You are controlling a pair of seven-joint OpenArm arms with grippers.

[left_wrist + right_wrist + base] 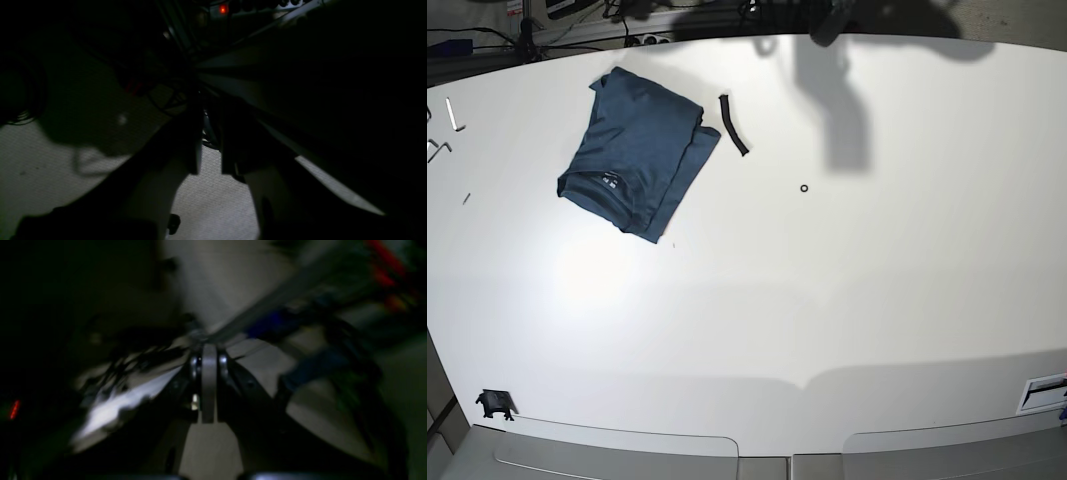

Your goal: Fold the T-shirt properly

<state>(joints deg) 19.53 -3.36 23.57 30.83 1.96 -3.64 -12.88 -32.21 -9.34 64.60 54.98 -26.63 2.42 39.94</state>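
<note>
The dark navy T-shirt (632,150) lies folded into a compact, slightly slanted rectangle at the back left of the white table (827,300), with its neck label (609,181) facing up. Only a dark piece of one arm shows at the top of the base view; shadows fall on the table's far edge. The left wrist view is dark. There my left gripper (210,133) hangs over grey floor, a narrow gap between its fingers and nothing in it. In the blurred right wrist view my right gripper (209,355) has its fingers pressed together, holding nothing.
A short black strip (734,125) lies just right of the shirt, and a small black ring (804,188) sits further right. Metal bits (449,113) lie at the left edge, a small black piece (495,404) at the front left. A lit red power switch (223,9) and cables sit beyond the table.
</note>
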